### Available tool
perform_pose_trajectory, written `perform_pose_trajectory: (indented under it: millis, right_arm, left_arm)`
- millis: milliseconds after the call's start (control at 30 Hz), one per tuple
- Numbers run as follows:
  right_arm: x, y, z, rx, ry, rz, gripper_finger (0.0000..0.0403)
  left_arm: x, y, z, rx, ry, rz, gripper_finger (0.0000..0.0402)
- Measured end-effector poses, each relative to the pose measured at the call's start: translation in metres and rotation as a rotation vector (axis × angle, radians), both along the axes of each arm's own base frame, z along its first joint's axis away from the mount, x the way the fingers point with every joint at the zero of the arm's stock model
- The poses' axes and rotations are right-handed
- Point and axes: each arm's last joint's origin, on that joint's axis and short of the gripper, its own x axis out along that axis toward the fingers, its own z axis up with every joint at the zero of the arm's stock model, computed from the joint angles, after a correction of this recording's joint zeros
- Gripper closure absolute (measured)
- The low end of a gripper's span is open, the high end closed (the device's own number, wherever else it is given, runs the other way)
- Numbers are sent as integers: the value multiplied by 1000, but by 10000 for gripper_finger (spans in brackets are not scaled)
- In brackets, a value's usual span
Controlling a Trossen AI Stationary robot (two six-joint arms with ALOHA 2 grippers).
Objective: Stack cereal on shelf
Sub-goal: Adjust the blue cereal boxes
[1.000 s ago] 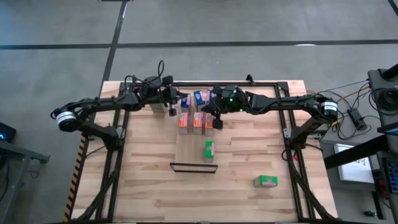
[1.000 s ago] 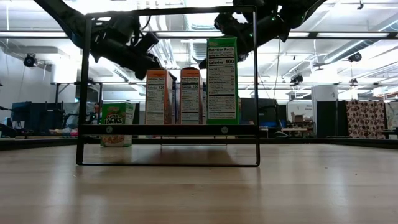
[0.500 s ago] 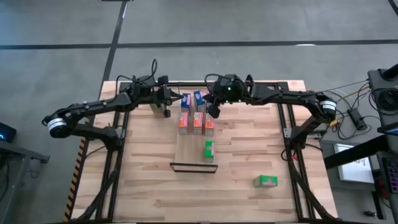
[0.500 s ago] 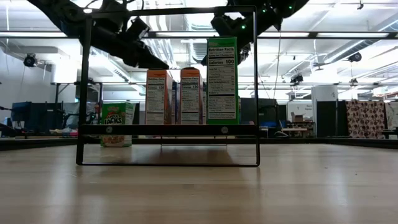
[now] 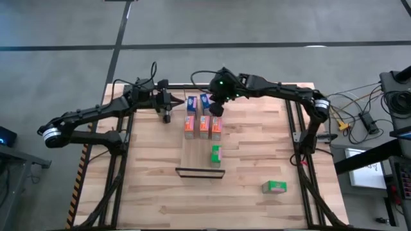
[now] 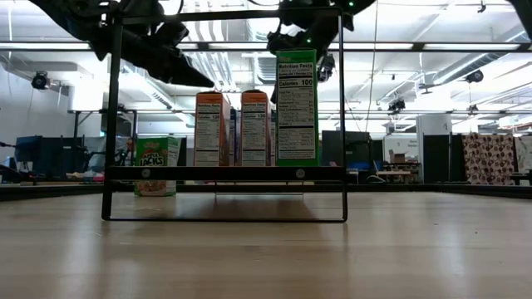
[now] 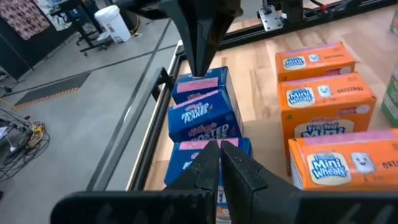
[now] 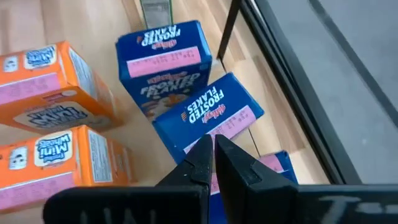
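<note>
Both arms have moved over the last second: your left gripper [image 5: 166, 116] has slid left, away from the boxes, and your right gripper [image 5: 216, 106] has lifted back from the orange row to hang over the blue one.

Each gripper has its fingers pressed together and carries nothing.

From the right gripper, the blue boxes [image 8: 205, 118] lie directly below and just ahead, at the far end of the shelf [image 5: 196, 156]. One sits skewed, its long axis slanted against its neighbours. The left gripper stands off to the left of that row, with clear tabletop [image 5: 148, 186] between.

Just nearer than the blue row stand the three orange boxes [image 5: 201, 126], upright side by side. One green box [image 5: 216, 154] stands farther down the shelf, toward its dark lip [image 5: 200, 172].

The remaining work is likely the green box [image 5: 273, 187] lying on its side, well off the shelf at the near right, its long axis left-to-right. Your right arm is the nearer one; reaching it means travelling toward you past the shelf.
</note>
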Motion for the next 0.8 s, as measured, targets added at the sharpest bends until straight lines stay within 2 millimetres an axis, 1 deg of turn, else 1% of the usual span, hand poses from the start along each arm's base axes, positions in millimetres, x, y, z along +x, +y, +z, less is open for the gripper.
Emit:
perform_pose_trajectory:
  millis: [267, 800]
  right_arm:
    - [6, -3, 3, -2, 26, -1, 394]
    - [5, -1, -14, 17, 67, -1, 394]
  left_arm:
    - [-1, 0, -2, 1, 20, -5, 401]
    - [-1, -1, -3, -2, 32, -6, 401]
